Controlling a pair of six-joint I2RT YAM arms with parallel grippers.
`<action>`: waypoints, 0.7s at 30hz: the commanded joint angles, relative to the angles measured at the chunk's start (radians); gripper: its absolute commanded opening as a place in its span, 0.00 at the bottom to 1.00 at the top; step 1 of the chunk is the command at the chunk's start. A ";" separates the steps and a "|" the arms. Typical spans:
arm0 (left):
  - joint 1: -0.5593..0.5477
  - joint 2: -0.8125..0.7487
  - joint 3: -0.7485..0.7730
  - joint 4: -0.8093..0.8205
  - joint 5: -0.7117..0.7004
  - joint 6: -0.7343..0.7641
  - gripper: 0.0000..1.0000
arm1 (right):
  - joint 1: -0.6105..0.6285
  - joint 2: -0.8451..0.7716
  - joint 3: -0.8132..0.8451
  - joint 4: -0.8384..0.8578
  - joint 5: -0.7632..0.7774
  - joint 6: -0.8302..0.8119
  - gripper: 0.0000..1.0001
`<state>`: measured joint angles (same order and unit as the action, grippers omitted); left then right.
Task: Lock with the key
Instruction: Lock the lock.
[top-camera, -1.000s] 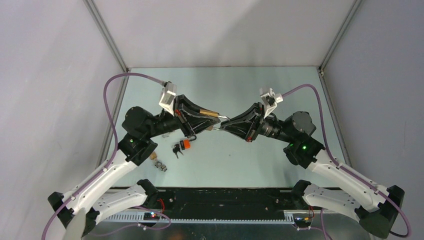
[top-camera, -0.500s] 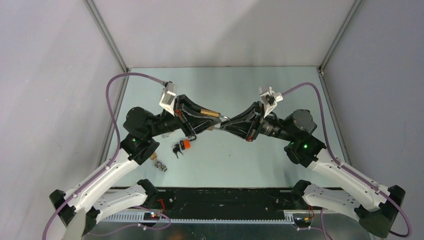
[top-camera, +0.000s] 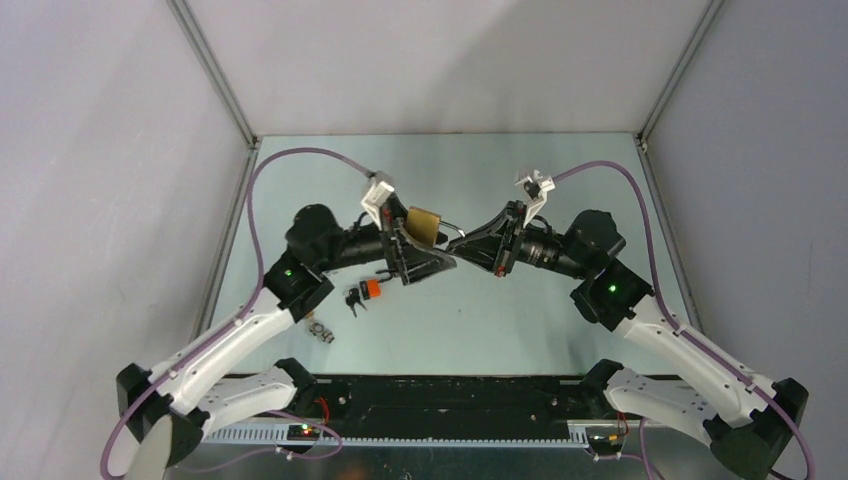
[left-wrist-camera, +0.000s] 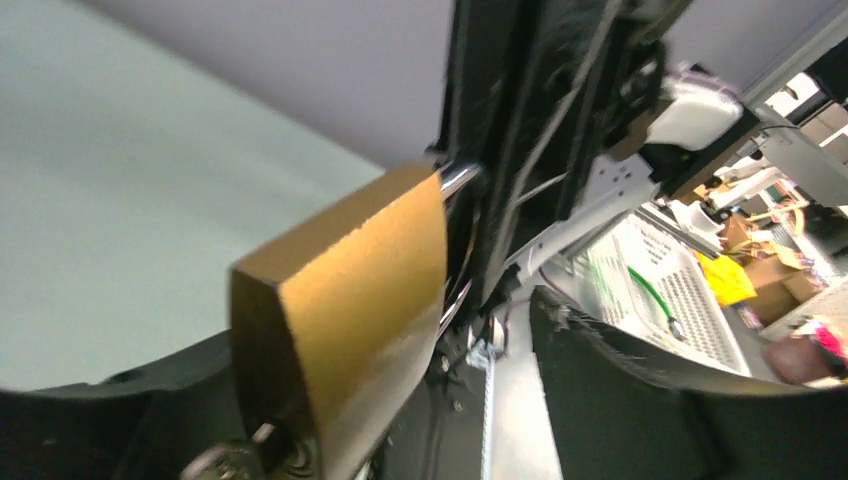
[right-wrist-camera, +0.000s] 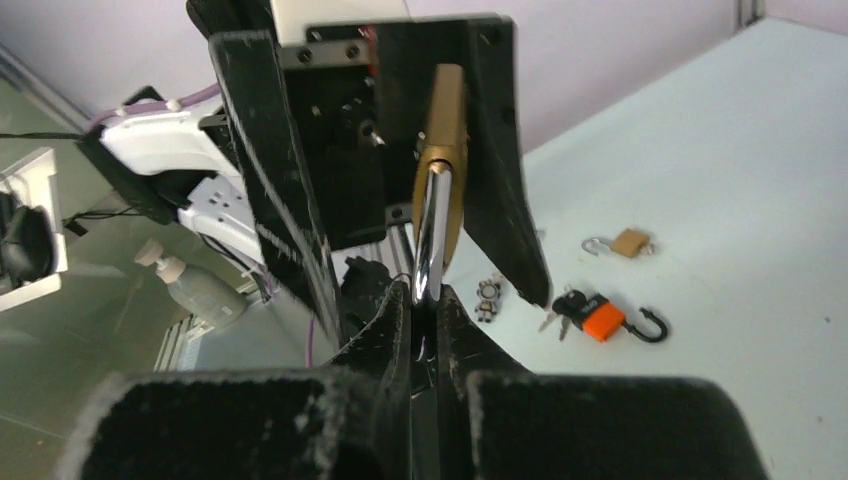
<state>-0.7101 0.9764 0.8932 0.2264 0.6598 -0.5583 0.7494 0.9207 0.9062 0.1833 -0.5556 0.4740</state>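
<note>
A brass padlock hangs in the air above the table's middle. My right gripper is shut on its chrome shackle, pinched between the two fingertips. My left gripper is open, its fingers standing wide on either side of the lock body, which sits close to one finger with a gap to the other. Something metal shows at the lock's keyhole end, too blurred to tell whether it is the key.
An orange padlock with black-headed keys lies on the table below the left gripper. A small keychain figure lies nearer the arm bases. A small brass padlock lies open on the table. Grey walls enclose the table.
The left gripper has come down a little and opened its jaws. The brass padlock now shows its broad face from above. The right gripper keeps its grip on the shackle.
</note>
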 joint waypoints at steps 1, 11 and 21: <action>0.024 0.014 -0.015 -0.158 0.062 0.079 0.91 | -0.004 -0.030 0.015 0.034 0.016 -0.035 0.00; 0.147 -0.049 0.044 -0.391 0.107 0.337 1.00 | -0.044 -0.055 0.015 -0.218 0.000 -0.184 0.00; 0.152 -0.101 0.053 -0.581 0.081 0.656 1.00 | -0.053 -0.105 0.020 -0.359 -0.189 -0.359 0.00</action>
<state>-0.5617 0.8825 0.9100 -0.2958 0.7113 -0.0509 0.7025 0.8570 0.8883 -0.2153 -0.6106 0.2066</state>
